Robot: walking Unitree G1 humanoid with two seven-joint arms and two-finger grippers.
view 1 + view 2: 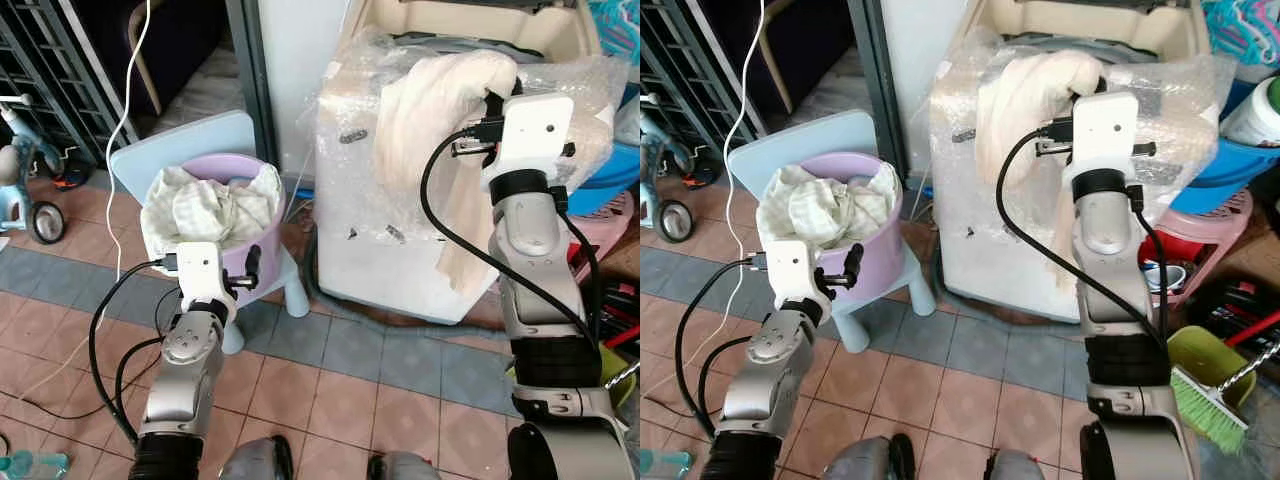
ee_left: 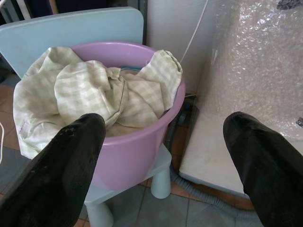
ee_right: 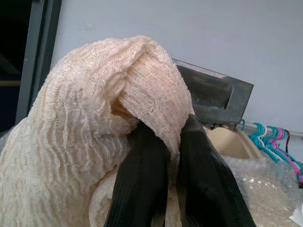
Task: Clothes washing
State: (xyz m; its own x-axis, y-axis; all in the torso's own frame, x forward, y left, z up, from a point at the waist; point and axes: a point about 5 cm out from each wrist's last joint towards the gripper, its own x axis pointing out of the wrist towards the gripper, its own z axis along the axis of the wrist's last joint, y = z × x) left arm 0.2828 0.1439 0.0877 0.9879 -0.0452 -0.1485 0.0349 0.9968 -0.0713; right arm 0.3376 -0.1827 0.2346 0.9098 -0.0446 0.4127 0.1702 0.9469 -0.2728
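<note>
Cloth: the cream cloth (image 1: 430, 110) hangs over the front rim of the washer (image 1: 400, 250), its tail trailing down the bubble-wrapped front.
Right gripper: the right gripper (image 3: 165, 156) is raised at the washer's top — its two fingers (image 3: 142, 179) pinched nearly together on a fold of the cloth, which bunches over their tips.
Left gripper: the left gripper (image 2: 165, 161) sits low, just before the purple tub (image 1: 262, 262), fingers (image 2: 57, 170) spread wide and holding nothing.
Tub: it stands on a pale blue child's chair (image 1: 200, 135) beside the washer, with checked laundry (image 2: 94, 90) heaped in it and spilling over the rim.
Floor: tile (image 1: 330, 370) — a broom (image 1: 1210, 405) lies to the right.
</note>
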